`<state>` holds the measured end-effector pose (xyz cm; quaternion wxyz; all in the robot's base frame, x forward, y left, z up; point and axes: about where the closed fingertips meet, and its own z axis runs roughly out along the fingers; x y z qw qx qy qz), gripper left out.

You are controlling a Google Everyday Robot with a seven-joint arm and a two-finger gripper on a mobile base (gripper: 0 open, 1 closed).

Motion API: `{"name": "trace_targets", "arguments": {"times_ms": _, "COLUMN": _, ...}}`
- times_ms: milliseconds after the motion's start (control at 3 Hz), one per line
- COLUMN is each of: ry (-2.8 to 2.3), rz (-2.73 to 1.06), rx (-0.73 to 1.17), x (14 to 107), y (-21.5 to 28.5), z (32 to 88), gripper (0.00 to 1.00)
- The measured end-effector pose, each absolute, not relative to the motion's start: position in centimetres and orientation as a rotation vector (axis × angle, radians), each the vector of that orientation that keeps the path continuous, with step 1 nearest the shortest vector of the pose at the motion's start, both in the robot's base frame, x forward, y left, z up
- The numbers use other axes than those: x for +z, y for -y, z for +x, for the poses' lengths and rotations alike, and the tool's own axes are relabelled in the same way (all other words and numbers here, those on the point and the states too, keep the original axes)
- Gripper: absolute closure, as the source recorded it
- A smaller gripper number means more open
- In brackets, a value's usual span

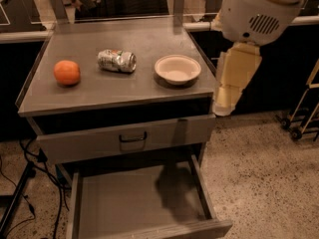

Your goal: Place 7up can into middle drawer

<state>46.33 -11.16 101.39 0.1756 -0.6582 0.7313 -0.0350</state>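
While the 7up can (116,60) lies on its side on the desk (124,91) top, between the orange (67,72) on the left of the view and the white bowl (177,68) on the right, we note that all three stand apart from one another and nothing touches the can. We find the gripper (223,108) hanging tip-down just off the desk's right front corner, below the bulky white arm housing (259,9), and well apart from the can. The bowl lies between the two. We cannot tell whether the gripper is open or closed.

Below the top, a grey drawer front (132,137) with a dark curved handle stands slightly out. Beneath it the middle drawer (119,203) is pulled well out, and its flat grey floor carries a dark shadow towards the right.

We record a dull grey metal desk surface, a speckled floor (259,173), dark cables (20,193) at the left, and a wheeled frame (304,113) at the far right. Dark panels and a pale rail run behind the desk.
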Motion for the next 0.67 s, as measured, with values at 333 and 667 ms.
{"name": "trace_targets", "arguments": {"times_ms": 333, "ry": -2.060, "rz": -1.861, "rx": -0.103, "x": 101.6, "y": 10.9, "z": 46.5, "gripper": 0.00}}
{"name": "trace_targets", "arguments": {"times_ms": 667, "ry": -2.134, "rz": -1.781, "rx": -0.079, "x": 101.1, "y": 10.2, "z": 48.0, "gripper": 0.00}}
